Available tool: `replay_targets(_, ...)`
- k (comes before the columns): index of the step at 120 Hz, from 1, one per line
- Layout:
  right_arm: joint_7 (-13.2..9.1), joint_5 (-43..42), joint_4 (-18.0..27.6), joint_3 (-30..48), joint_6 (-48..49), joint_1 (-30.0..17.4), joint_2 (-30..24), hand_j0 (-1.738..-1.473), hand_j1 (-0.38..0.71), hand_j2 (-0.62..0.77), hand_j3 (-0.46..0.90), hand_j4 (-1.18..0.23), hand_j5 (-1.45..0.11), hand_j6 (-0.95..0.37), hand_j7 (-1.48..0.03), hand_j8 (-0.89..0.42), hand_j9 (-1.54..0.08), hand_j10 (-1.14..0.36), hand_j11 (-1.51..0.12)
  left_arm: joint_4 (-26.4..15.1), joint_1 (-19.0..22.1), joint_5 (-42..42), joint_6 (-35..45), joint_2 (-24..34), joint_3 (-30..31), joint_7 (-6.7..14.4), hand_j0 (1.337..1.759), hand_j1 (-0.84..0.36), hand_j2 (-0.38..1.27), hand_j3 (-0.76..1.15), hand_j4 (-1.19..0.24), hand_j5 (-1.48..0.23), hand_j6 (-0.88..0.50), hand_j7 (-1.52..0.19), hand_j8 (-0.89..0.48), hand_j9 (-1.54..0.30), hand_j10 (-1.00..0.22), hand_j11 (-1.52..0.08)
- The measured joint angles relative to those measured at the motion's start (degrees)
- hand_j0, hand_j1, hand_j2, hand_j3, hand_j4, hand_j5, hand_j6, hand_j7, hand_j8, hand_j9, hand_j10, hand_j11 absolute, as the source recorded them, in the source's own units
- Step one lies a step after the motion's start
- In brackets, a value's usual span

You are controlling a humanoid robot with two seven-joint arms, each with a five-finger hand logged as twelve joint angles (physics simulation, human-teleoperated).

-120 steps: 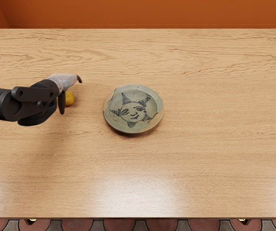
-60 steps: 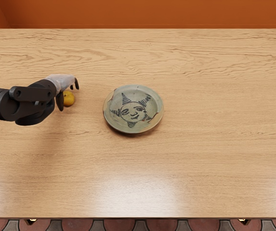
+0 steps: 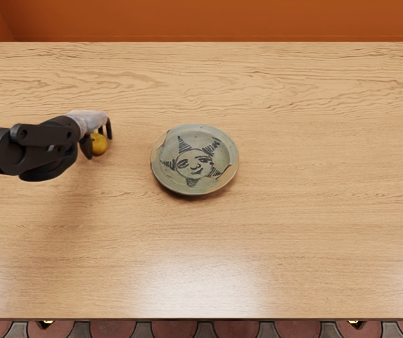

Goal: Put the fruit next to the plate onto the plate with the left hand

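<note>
Fingers (image 3: 108, 129) wrapped around fruit (image 3: 100, 144), on table (image 3: 292, 232), beside plate (image 3: 233, 160)

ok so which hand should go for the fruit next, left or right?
Left. The left hand is right over the yellow fruit, which lies on the table to the left of the plate. The right arm is not in view at all.
</note>
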Motion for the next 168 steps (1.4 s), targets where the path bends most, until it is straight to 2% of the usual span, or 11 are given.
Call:
replay_targets(33,-0.01,0.0,0.0,0.01,0.0,0.0,0.0,-1.658,-0.31,-0.01,0.0,-0.03,-0.04,-0.03,-0.04,-0.03,-0.04,-0.03,-0.04,-0.28,0.01,-0.14,-0.07,0.18,-0.07,0.04,1.657,-0.28,0.22,0.0,-0.58,-0.73,-0.48,-0.74,-0.5,-0.74,-0.57,-0.74)
replay_targets(54,0.0,0.0,0.0,0.02,0.0,0.0,0.0,-1.658,-0.31,-0.01,0.0,-0.03,-0.04,-0.03,-0.04,-0.03,-0.04,-0.03,-0.04,-0.19,0.37,-0.07,0.1,0.09,-0.12,0.06,1.654,-0.27,0.19,0.0,-0.62,-0.71,-0.49,-0.76,-0.47,-0.77,-0.59,-0.77)
replay_targets(81,0.01,0.0,0.0,0.0,0.0,0.0,0.0,-1.658,-0.31,-0.01,0.0,-0.03,-0.04,-0.03,-0.04,-0.03,-0.04,-0.03,-0.04,-0.14,0.37,-0.22,-0.72,0.09,-0.15,0.04,1.653,-0.27,0.19,0.0,-0.66,-0.78,-0.44,-0.83,-0.46,-0.84,-0.63,-0.84)
replay_targets(85,0.01,0.0,0.0,0.01,0.0,0.0,0.0,-1.658,-0.31,-0.01,0.0,-0.03,-0.04,-0.03,-0.04,-0.03,-0.04,-0.03,-0.04,-0.1,0.37,-0.1,-1.23,0.01,-0.22,0.08,1.664,-0.29,0.14,0.09,-0.69,-0.79,-0.42,-0.83,-0.45,-0.87,-0.65,-0.86)
replay_targets(91,0.0,0.0,0.0,0.01,0.0,0.0,0.0,-1.658,-0.31,-0.01,0.0,-0.03,-0.04,-0.03,-0.04,-0.03,-0.04,-0.03,-0.04,-0.14,0.28,-0.05,-1.79,0.05,-0.3,0.1,1.669,-0.3,0.14,0.11,-0.72,-0.82,-0.4,-0.82,-0.4,-0.9,-0.67,-0.9)
replay_targets(107,-0.01,0.0,0.0,0.01,0.0,0.0,0.0,-1.658,-0.31,-0.01,0.0,-0.03,-0.04,-0.03,-0.04,-0.03,-0.04,-0.03,-0.04,-0.2,0.28,0.22,-2.41,0.1,-0.43,0.22,1.672,-0.31,0.07,0.19,-0.69,-0.87,-0.32,-0.93,-0.34,-0.97,-0.67,-0.97)
replay_targets(117,-0.01,0.0,0.0,0.01,0.0,0.0,0.0,-1.658,-0.31,-0.01,0.0,-0.03,-0.04,-0.03,-0.04,-0.03,-0.04,-0.03,-0.04,-0.34,0.02,0.08,-2.62,0.18,-0.43,0.26,1.67,-0.33,0.19,0.05,-0.67,-0.91,-0.36,-0.85,-0.32,-1.01,-0.67,-1.0)
replay_targets(124,0.0,0.0,0.0,0.01,0.0,0.0,0.0,-1.658,-0.31,-0.01,0.0,-0.03,-0.04,-0.03,-0.04,-0.03,-0.04,-0.03,-0.04,-0.46,-0.34,-0.24,-3.09,0.35,-0.46,0.15,1.667,-0.35,0.34,-0.18,-0.66,-0.94,-0.41,-0.77,-0.32,-1.03,-0.68,-1.02)
replay_targets(133,0.01,0.0,0.0,0.01,0.0,0.0,0.0,-1.658,-0.31,-0.01,0.0,-0.03,-0.04,-0.03,-0.04,-0.03,-0.04,-0.03,-0.04,-0.6,-1.34,-1.32,-3.99,0.45,-0.54,0.06,1.656,-0.35,0.51,-0.13,-0.72,-0.99,-0.43,-0.87,-0.37,-1.06,-0.73,-1.05)
replay_targets(143,-0.01,0.0,0.0,0.01,0.0,0.0,0.0,-1.658,-0.31,-0.01,0.0,-0.03,-0.04,-0.03,-0.04,-0.03,-0.04,-0.03,-0.04,-0.74,-2.88,-2.69,-5.52,0.44,-0.71,0.01,1.655,-0.33,0.42,-0.08,-0.75,-1.03,-0.41,-0.95,-0.4,-1.08,-0.75,-1.08)
replay_targets(168,0.0,0.0,0.0,0.02,0.0,0.0,0.0,-1.658,-0.31,-0.01,0.0,-0.03,-0.04,-0.03,-0.04,-0.03,-0.04,-0.03,-0.04,-1.25,-6.18,-5.35,-9.52,0.29,-2.34,0.02,1.652,-0.35,0.45,-0.03,-0.73,-1.09,-0.35,-1.06,-0.38,-1.11,-0.74,-1.11)
